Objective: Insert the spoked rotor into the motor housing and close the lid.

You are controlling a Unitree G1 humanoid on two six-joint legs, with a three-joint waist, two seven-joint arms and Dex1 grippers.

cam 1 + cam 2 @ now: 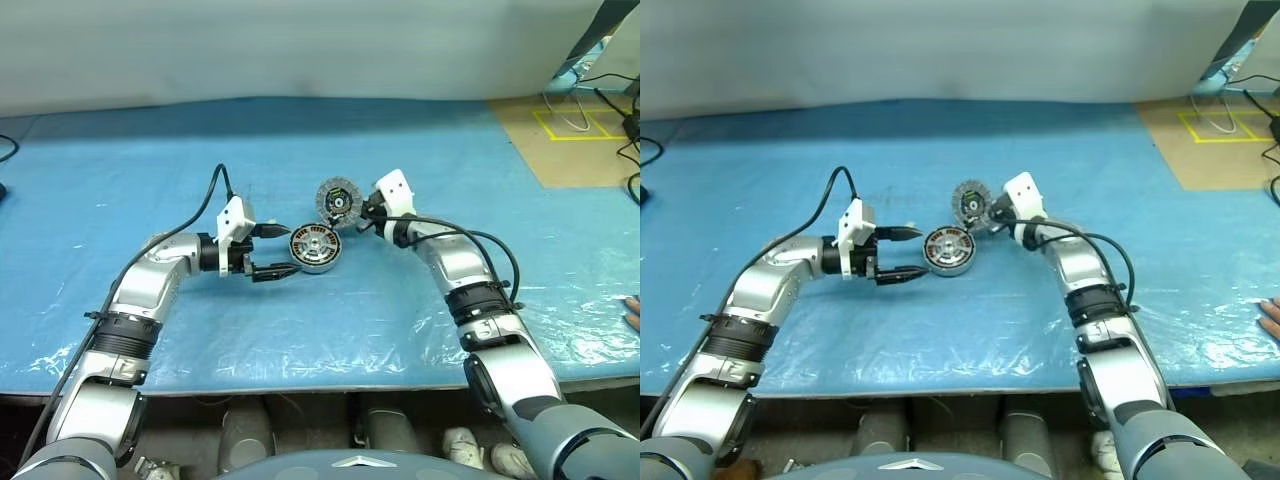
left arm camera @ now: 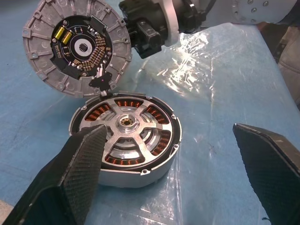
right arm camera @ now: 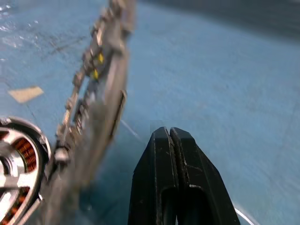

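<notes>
In the middle of the frame, on the blue counter (image 1: 150, 150), stands the motor housing (image 1: 316, 248). The spoked rotor (image 2: 129, 130) already sits inside it, over the copper windings. The lid (image 1: 339, 201) stands on its edge, tilted, touching the housing's far rim. The left end effector (image 1: 276, 250) is released, its fingers just left of the housing. The right end effector (image 3: 174, 154) is clenched and empty, just right of the lid.

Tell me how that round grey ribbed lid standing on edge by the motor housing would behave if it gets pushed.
The round grey ribbed lid stands tilted on its edge against the silver motor housing, so a nudge would probably tip it flat. It looks like rigid metal, likely heavy for its size. Being round, it might roll aside.
</notes>
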